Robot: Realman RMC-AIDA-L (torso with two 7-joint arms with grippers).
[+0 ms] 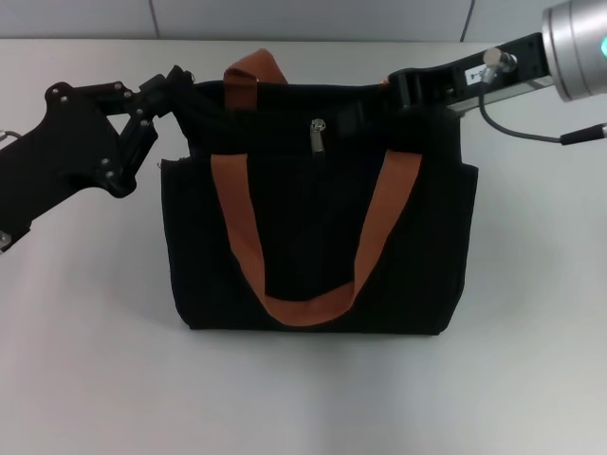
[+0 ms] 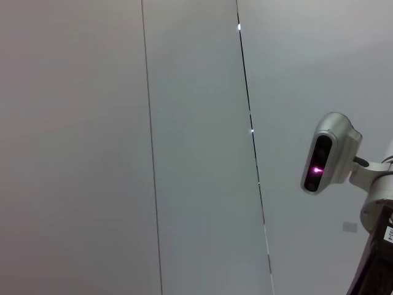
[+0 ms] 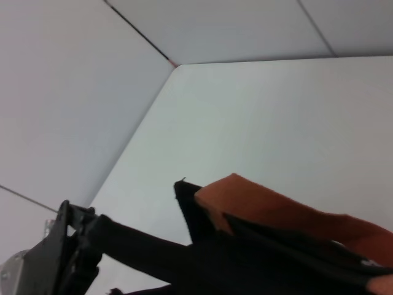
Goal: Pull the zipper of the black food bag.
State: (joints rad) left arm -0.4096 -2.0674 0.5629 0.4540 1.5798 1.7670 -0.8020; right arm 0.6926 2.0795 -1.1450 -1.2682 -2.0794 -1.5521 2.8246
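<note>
The white table [image 1: 531, 379] carries the black food bag [image 1: 318, 246], which stands upright in the middle of it, nearer the far edge than the near edge, with its front panel facing the robot. Two orange-brown handles [image 1: 313, 308] show: one hangs down the front and one sticks up at the back. The left gripper [image 1: 175, 90] is at the bag's top left corner and looks pressed together on the cloth rim there, holding the bag in place. The right gripper [image 1: 403, 95] is at the bag's top right edge; its fingertips are lost against the black cloth, so I cannot tell if they are spread or pinching. The zipper [image 1: 319, 133], a small silver tab, hangs at the middle of the top edge, between the two grippers and touching neither. I think the step in hand is steadying the bag, with the pull itself not yet begun. The next move calls for the right gripper to slide along the top edge to the tab, pinch it, and draw it along the zip line.
</note>
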